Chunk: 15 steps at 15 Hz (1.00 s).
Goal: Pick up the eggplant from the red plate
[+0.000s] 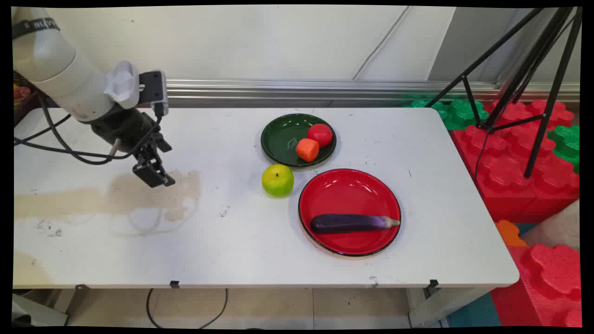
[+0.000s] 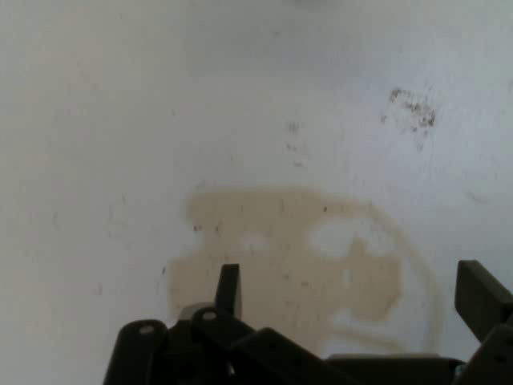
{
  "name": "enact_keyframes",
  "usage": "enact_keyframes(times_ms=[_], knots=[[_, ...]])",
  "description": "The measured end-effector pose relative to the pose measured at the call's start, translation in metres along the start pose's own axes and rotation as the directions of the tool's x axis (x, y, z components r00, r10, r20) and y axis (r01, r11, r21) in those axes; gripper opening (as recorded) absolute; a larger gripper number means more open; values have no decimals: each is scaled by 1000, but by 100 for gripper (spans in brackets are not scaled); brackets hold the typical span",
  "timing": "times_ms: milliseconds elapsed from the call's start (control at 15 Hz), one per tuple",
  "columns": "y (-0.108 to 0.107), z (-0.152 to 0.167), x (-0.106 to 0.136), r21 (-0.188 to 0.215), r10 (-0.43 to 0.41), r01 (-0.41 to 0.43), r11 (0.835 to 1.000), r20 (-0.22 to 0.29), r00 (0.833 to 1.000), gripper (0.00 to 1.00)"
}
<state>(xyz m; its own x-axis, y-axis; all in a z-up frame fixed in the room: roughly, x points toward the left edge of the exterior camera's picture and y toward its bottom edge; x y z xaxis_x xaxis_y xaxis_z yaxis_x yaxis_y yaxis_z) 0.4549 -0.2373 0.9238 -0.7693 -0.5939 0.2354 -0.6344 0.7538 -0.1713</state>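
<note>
The black two-finger gripper [image 1: 155, 178] hangs empty, fingers apart, over the arm's tan shadow [image 2: 296, 265] on the white table [image 1: 241, 241]; the linkage hides the shadow's lower part. The green apple [image 1: 277, 180] sits well apart.

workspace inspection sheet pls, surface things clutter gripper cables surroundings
surface: white table, brownish shadow of the arm on its left part, dark specks.
things: green plate holding tomato and carrot piece; red plate holding eggplant; green apple on the table between the plates.
clutter: nothing seen.
gripper: gripper open, empty, above the shadow.
cables: black cables hang from the arm; a cable on the floor.
surroundings: tripod, red and green foam blocks at right.
</note>
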Motion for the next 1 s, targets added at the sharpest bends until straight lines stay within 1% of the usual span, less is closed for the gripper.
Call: enact_keyframes(times_ms=[67,200,333,533,733,933,1000], knots=[[1,-2,3,2,3,-3,1000,-10,1000,100],[6,-11,17,9,13,-13,1000,-42,999,100],[11,-17,30,13,20,-19,1000,-62,998,100],[25,-30,61,16,30,-28,999,-95,995,100],[38,-37,90,18,29,-27,999,-110,993,100],[53,-39,121,18,23,-21,1000,-112,993,100],[61,-38,137,17,26,-25,1000,-110,994,100]])
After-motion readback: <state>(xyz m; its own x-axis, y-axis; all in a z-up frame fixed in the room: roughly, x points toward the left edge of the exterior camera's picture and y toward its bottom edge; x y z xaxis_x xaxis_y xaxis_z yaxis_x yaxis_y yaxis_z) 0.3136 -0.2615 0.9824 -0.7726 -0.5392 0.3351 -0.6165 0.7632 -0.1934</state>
